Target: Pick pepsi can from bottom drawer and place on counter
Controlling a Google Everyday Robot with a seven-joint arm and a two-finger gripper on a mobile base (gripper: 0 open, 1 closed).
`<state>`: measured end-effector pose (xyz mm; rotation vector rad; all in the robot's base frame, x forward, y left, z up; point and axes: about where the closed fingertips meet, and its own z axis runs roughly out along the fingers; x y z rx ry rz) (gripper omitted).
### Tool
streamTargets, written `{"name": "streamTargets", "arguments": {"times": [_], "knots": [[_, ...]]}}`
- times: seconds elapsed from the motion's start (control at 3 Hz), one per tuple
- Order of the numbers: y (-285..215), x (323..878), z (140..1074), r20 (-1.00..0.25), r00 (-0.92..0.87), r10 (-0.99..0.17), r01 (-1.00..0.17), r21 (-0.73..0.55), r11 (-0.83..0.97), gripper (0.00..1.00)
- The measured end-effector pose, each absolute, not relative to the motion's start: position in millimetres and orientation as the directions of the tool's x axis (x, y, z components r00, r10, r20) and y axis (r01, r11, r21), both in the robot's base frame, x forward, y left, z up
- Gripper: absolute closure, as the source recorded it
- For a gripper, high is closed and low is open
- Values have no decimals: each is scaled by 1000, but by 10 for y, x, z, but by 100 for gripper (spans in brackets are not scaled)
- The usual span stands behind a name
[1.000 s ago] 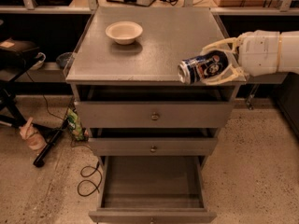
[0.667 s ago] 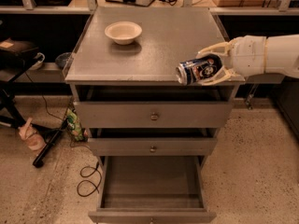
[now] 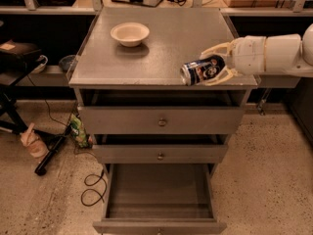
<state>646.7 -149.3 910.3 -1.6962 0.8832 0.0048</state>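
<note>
The pepsi can (image 3: 201, 69) lies on its side, silver top facing left, between the fingers of my gripper (image 3: 211, 65) over the counter's (image 3: 161, 48) front right corner. The gripper reaches in from the right on a white arm and is shut on the can. I cannot tell whether the can rests on the counter or hangs just above it. The bottom drawer (image 3: 159, 224) is pulled fully out below, and its inside shows nothing in it.
A cream bowl (image 3: 129, 33) sits at the counter's back left. The two upper drawers (image 3: 161, 121) are slightly ajar. Cables, a bottle and bags lie on the floor at left. A shelf with cables runs behind the cabinet.
The gripper with the can has moved a little left and down toward the counter's surface. The drawers and the bowl have not moved.
</note>
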Motion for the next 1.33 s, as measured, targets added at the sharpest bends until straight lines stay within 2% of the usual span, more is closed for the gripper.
{"name": "streamTargets", "arguments": {"times": [0.33,0.67,1.0,1.33], "knots": [[-1454,6600,9165,-415,729,-545,-521,-852,-47,100],[-1216,7200,9203,-401,735,-547,-499,-866,-36,100],[-1206,7206,9211,-400,736,-546,-498,-866,-36,100],[-1206,7206,9211,-400,736,-546,-498,-866,-36,81]]}}
